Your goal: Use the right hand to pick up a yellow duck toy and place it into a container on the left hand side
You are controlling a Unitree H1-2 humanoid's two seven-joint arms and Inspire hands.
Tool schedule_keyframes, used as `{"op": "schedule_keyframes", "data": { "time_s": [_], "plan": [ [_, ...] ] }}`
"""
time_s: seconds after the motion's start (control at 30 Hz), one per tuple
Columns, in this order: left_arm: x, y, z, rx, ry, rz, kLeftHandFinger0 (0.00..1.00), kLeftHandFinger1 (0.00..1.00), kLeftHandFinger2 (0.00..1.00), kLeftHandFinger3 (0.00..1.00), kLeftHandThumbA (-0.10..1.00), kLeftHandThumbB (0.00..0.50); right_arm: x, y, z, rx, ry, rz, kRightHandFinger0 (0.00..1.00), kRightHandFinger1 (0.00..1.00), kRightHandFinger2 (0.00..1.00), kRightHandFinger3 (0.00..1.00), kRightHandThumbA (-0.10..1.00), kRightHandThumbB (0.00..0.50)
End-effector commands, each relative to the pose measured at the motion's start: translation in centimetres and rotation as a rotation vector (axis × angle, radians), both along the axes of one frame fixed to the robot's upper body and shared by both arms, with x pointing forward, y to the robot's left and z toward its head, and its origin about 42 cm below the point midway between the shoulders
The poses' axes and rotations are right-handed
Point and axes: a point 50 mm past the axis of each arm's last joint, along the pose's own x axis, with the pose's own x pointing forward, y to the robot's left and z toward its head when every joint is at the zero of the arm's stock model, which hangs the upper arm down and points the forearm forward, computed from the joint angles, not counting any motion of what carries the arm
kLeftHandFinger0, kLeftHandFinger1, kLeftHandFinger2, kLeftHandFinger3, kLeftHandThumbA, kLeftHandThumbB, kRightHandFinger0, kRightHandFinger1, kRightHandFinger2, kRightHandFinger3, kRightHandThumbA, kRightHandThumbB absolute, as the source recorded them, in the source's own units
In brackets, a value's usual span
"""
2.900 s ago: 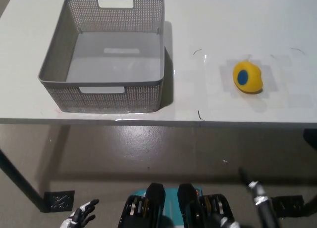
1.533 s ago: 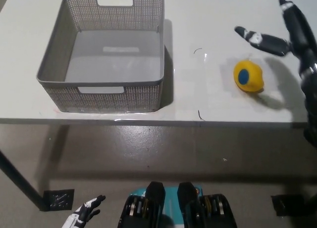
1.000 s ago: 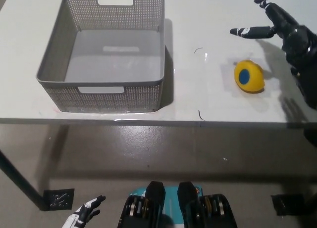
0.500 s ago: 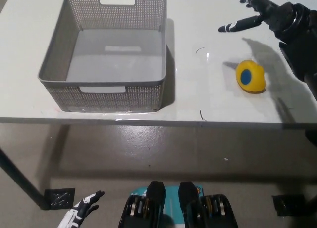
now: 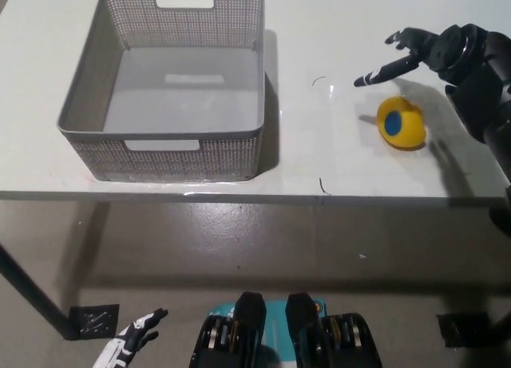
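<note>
The yellow duck toy (image 5: 401,123), round with a blue spot, lies on the white table (image 5: 335,152) at the right. My black right hand (image 5: 415,53) hovers open just above and behind it, fingers spread and one stretched out to the left; it does not touch the duck. A grey mesh basket (image 5: 88,104) with nothing in it stands on the table's left part. My white left hand (image 5: 128,344) rests low at the bottom left, below the table, fingers apart.
The table's front edge runs across the picture at mid height, with grey floor below it. A dark table leg (image 5: 24,284) slants at the lower left. Bare tabletop lies between basket and duck.
My right hand has come up and nearer to the duck, from the lower right to just above the toy. Duck and basket stay put; the camera shifts slightly.
</note>
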Motion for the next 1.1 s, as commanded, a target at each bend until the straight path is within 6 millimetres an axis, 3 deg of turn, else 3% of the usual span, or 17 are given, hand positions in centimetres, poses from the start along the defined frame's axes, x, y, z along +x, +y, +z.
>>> {"op": "schedule_keyframes", "data": {
  "time_s": [0.0,0.23,0.43,0.77,0.83,0.97,1.07],
  "plan": [
    [0.0,0.6,1.0,0.009,-0.059,-0.004,1.00,1.00,1.00,1.00,1.00,0.349,0.5,-0.4,2.9,-0.008,-0.035,0.026,1.00,1.00,1.00,1.00,0.95,0.493],
    [-0.1,0.5,1.1,0.005,-0.060,0.004,1.00,1.00,1.00,1.00,1.00,0.333,0.4,0.1,2.5,-0.023,0.003,0.033,1.00,1.00,1.00,1.00,0.99,0.499],
    [0.2,0.7,1.2,0.005,-0.073,0.006,1.00,1.00,1.00,1.00,1.00,0.348,0.4,-0.1,2.6,-0.036,0.024,0.020,1.00,1.00,1.00,1.00,0.96,0.500],
    [0.5,0.8,1.4,-0.002,-0.078,0.001,1.00,1.00,1.00,1.00,1.00,0.326,0.3,-2.0,2.5,-0.100,0.022,-0.007,1.00,1.00,1.00,1.00,0.95,0.500],
    [0.6,0.8,1.4,0.002,-0.082,0.001,1.00,1.00,1.00,1.00,1.00,0.328,0.3,-2.4,2.5,-0.110,0.036,-0.009,1.00,1.00,1.00,1.00,0.96,0.465],
    [0.6,0.8,1.2,0.003,-0.081,0.004,1.00,1.00,1.00,1.00,1.00,0.341,0.2,-2.8,2.1,-0.107,0.051,-0.011,1.00,1.00,1.00,1.00,0.96,0.451],
    [0.7,0.8,1.3,0.007,-0.083,0.003,1.00,1.00,1.00,1.00,1.00,0.342,0.1,-3.2,1.9,-0.122,0.058,-0.012,1.00,1.00,1.00,1.00,0.97,0.471]
  ]
}}
